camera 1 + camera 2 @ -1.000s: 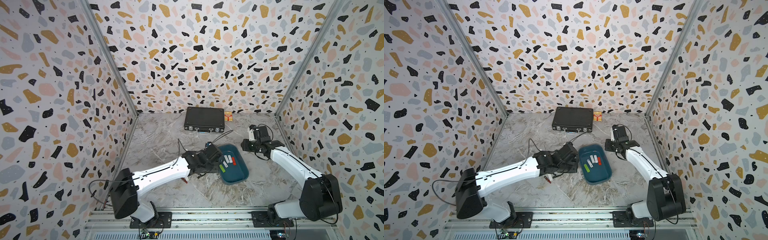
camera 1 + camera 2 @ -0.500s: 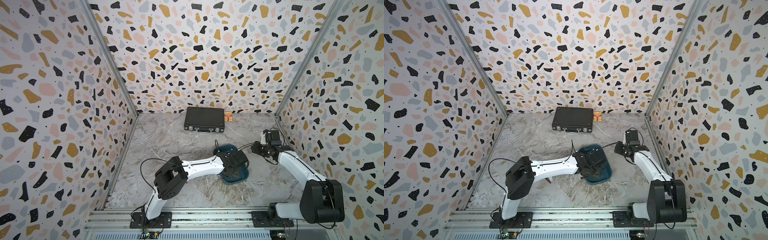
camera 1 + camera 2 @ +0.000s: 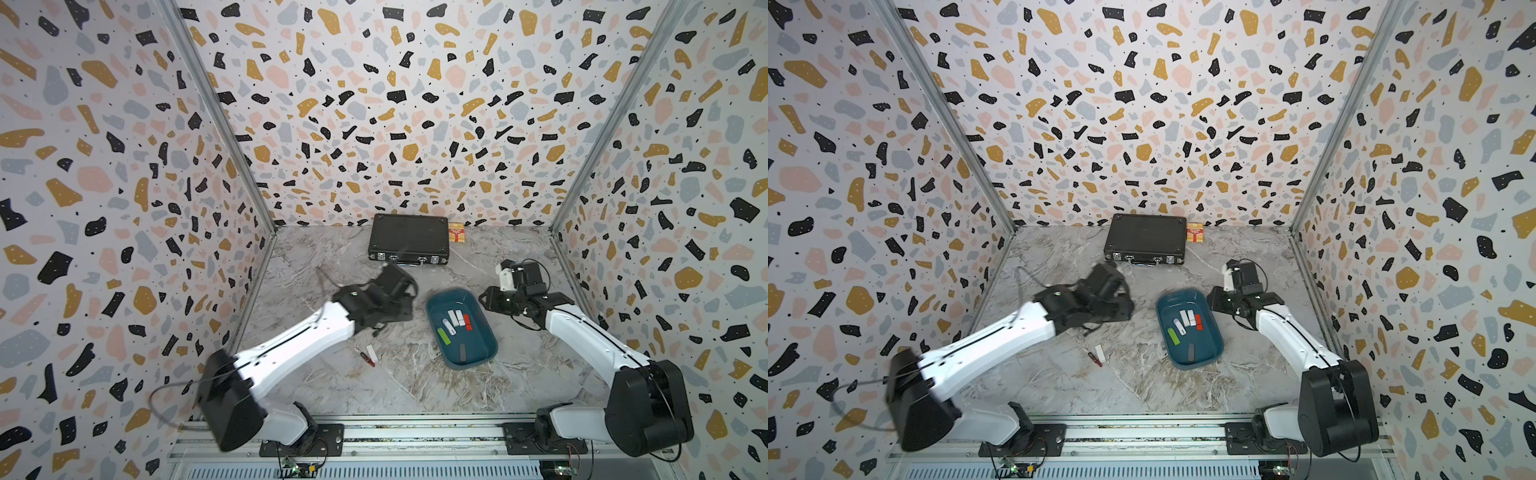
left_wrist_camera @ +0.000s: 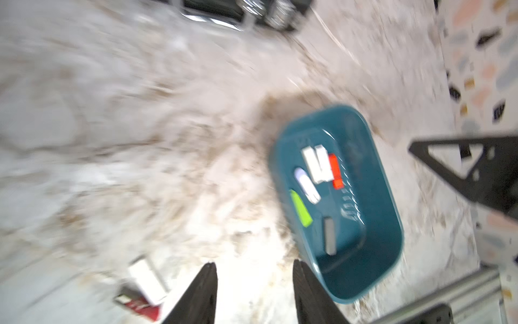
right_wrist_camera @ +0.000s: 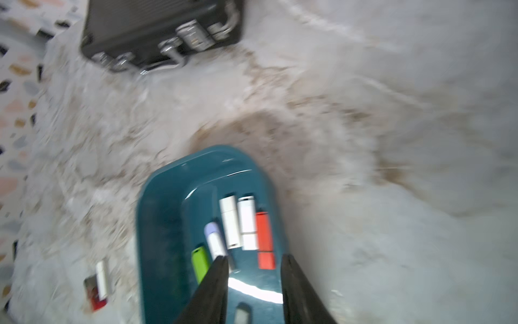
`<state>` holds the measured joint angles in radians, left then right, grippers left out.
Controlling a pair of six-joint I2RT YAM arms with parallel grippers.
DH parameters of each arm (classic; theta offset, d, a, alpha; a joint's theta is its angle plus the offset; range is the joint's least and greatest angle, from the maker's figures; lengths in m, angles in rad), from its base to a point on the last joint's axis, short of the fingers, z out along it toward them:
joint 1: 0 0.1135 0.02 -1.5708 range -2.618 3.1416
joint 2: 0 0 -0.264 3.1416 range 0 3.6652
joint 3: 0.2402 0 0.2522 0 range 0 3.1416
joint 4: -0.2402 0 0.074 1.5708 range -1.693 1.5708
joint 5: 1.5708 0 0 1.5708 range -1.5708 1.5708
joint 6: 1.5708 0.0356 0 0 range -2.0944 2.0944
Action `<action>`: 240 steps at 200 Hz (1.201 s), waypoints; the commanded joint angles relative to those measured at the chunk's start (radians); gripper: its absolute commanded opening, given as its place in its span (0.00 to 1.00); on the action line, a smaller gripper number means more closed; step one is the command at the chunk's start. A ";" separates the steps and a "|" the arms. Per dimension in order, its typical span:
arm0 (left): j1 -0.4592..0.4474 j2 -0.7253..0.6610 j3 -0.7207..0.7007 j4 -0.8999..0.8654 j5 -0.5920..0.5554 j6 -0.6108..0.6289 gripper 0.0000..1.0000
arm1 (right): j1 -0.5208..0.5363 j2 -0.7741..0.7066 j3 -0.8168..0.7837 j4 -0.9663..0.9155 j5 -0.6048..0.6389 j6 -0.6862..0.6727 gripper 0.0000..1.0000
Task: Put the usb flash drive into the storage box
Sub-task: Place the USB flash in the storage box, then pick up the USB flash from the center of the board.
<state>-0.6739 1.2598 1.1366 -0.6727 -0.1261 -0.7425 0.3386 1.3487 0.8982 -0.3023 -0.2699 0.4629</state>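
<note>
The teal storage box (image 3: pixel 478 353) (image 3: pixel 1204 358) sits mid-table and holds several usb flash drives: white, red, green and a grey one (image 3: pixel 462 352) (image 4: pixel 330 235) nearest the front. Left of the box, a white flash drive (image 3: pixel 371 352) (image 4: pixel 147 277) and a red one (image 3: pixel 366 358) (image 5: pixel 94 297) lie together on the table. My left gripper (image 3: pixel 395 309) (image 4: pixel 254 269) hovers left of the box, open and empty. My right gripper (image 3: pixel 488 299) (image 5: pixel 254 258) is open and empty by the box's far right corner.
A black briefcase (image 3: pixel 409 237) with metal latches lies at the back wall, with a small orange carton (image 3: pixel 456 232) beside it. Patterned walls close in the left, right and back. The arm bases stand on a rail along the front edge.
My left arm reached over the box, its jaws opened, and it has swung back to the left. My right gripper drifted right, then came back toward the box.
</note>
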 commanded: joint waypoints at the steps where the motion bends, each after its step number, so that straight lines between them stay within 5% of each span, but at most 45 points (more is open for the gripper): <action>1: 0.211 -0.203 -0.141 -0.131 0.038 0.083 0.50 | 0.188 0.058 0.071 0.011 -0.001 -0.016 0.37; 30: 0.508 -0.363 -0.194 -0.247 0.062 0.235 0.50 | 0.430 0.222 0.174 0.032 0.032 -0.041 0.36; 45: 0.590 -0.372 -0.199 -0.272 0.085 0.261 0.50 | 0.551 0.297 0.230 0.037 0.088 -0.092 0.36; 114: 0.619 -0.366 -0.215 -0.230 0.126 0.267 0.50 | 0.834 0.585 0.498 -0.073 0.177 -0.262 0.43; 175: 0.622 -0.360 -0.221 -0.224 0.136 0.270 0.50 | 0.855 0.696 0.625 -0.148 0.269 -0.316 0.42; 240: 0.622 -0.360 -0.224 -0.223 0.143 0.270 0.50 | 0.860 0.754 0.681 -0.168 0.238 -0.324 0.36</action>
<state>-0.0570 0.9009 0.9260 -0.9146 0.0044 -0.4850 1.1927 2.1094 1.5471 -0.4328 -0.0296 0.1493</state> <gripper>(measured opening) 0.500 0.373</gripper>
